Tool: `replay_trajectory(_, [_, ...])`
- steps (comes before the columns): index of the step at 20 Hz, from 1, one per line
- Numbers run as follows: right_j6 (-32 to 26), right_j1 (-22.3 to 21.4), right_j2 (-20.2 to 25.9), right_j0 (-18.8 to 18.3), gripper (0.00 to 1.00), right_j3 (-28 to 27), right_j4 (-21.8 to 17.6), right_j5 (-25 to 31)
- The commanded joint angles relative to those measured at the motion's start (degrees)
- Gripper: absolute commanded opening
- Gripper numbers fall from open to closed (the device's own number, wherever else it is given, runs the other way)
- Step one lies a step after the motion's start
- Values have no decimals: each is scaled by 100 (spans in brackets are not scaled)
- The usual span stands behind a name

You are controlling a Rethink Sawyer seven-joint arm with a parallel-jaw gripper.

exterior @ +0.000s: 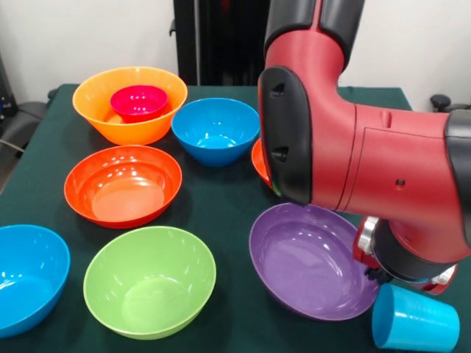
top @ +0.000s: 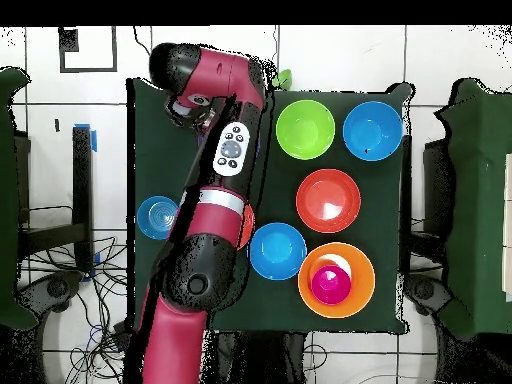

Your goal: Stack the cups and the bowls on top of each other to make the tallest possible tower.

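The light-blue tumbler (exterior: 414, 321) leans at the near right corner of the table, right below my gripper (exterior: 407, 283). The arm's wrist hides how the gripper meets it. In the overhead view the gripper (top: 185, 100) is at the top left, and the tumbler is hidden under it. The large yellow-orange bowl (exterior: 92, 92) stands at the far left with the small magenta bowl (exterior: 138, 101) inside it; both show in the overhead view (top: 364, 262) (top: 330, 285). The small pale-blue bowl (top: 157, 216) shows only in the overhead view, left of the arm.
A purple bowl (exterior: 309, 257) lies next to the tumbler. A lime green bowl (exterior: 149, 281), a red-orange bowl (exterior: 123, 184) and two blue bowls (exterior: 215, 131) (exterior: 26, 276) stand apart on the dark green cloth. A second red-orange bowl (exterior: 259, 160) peeks from behind the arm.
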Motion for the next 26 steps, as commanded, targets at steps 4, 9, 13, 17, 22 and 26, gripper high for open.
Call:
replay_trajectory(4, [-692,234,-133,-312,0,-398,206,-119])
replay_trajectory(9, [-720,178,92,-220,0,-338,84,-91])
replay_trajectory(13, [-671,163,-53,-238,0,-389,184,-23])
replay_trajectory(17, [-657,165,-218,-289,0,-451,313,22])
replay_trajectory(22, [-628,190,-560,-363,0,-534,523,40])
replay_trajectory(26, [-554,169,-734,-381,100,-527,592,-32])
